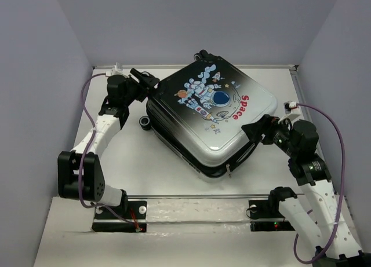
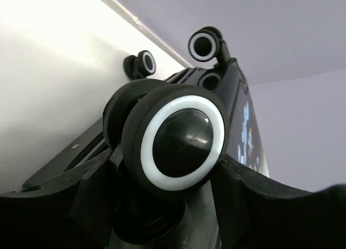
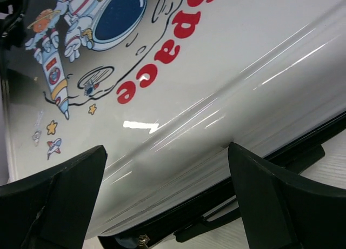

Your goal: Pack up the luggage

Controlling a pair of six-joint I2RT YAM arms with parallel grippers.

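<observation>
White table (image 1: 151, 163), pale lavender walls (image 1: 174, 24) on three sides, metal rail (image 1: 197, 196) along near edge, even light

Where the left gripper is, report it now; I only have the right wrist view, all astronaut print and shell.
Observer: The left gripper is at the far left corner of the luggage, at its wheel end.
Operator: Say what sits between its fingers.
Observer: One black-and-white wheel lies between them. They pinch it.
</observation>
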